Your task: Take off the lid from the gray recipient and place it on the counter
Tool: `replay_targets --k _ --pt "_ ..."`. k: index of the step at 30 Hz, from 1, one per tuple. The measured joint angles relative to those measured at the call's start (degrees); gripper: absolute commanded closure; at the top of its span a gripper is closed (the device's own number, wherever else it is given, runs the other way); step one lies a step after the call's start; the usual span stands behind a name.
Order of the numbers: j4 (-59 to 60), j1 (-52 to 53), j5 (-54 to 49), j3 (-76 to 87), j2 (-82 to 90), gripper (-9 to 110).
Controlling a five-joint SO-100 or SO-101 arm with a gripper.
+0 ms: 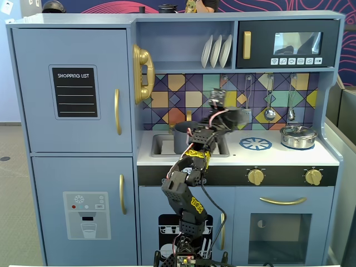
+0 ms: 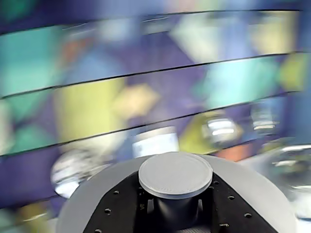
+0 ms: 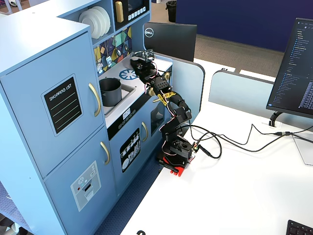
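My gripper [image 2: 176, 206] is shut on the knob [image 2: 176, 174] of the matte dark gray lid [image 2: 87, 206]; black fingers [image 2: 121, 204] flank the knob stem. In a fixed view the gripper [image 1: 232, 118] holds the lid, motion-blurred, in the air above the white counter [image 1: 278, 157], between the sink and the burner print [image 1: 256, 144]. The gray recipient [image 1: 181, 137] stands uncovered in the sink, left of the gripper. In the other fixed view the open pot [image 3: 110, 91] sits in the sink and the gripper [image 3: 144, 58] is above the counter [image 3: 113, 74] beyond it.
A shiny silver pot [image 1: 298, 136] with its own lid stands at the counter's right end. Utensils [image 1: 270, 105] hang on the tiled back wall behind the gripper. A shelf with plates [image 1: 216, 51] and a microwave [image 1: 289, 43] hang above.
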Motion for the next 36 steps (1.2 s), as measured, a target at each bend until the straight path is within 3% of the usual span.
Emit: replay_targets --k 14,31,36 --pt "-18.98 5.54 0.26 11.69 -14.50 102" --pt "-24.17 5.54 -0.62 12.04 -22.94 102" --pt "-24.26 5.54 -1.32 12.13 -23.38 83"
